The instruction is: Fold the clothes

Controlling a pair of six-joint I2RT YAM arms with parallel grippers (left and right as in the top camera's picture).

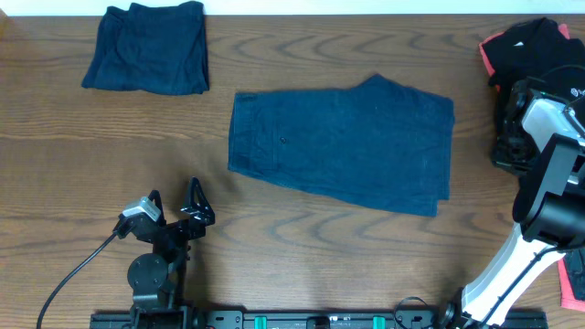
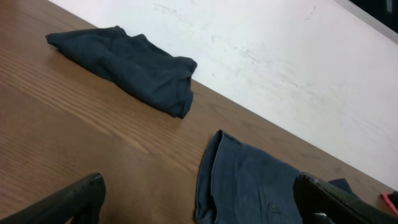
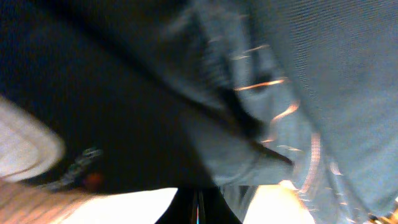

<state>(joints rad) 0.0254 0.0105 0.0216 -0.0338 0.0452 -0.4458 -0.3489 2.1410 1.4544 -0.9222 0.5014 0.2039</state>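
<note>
Blue shorts [image 1: 343,146] lie flat in the middle of the table; their left edge also shows in the left wrist view [image 2: 249,186]. A folded dark navy garment [image 1: 146,46] lies at the far left, also in the left wrist view [image 2: 130,65]. A pile of black and red clothes [image 1: 535,46] sits at the far right. My left gripper [image 1: 178,206] [image 2: 199,193] is open and empty, raised near the front edge, short of the shorts. My right gripper [image 1: 508,146] [image 3: 199,208] is pressed into the pile, its fingers together with dark cloth [image 3: 124,93] bunched at them.
The white wall [image 2: 280,56] borders the table's far edge. A red item [image 1: 571,283] lies at the front right beside the right arm's base. Bare wood [image 1: 347,256] lies between the shorts and the front rail.
</note>
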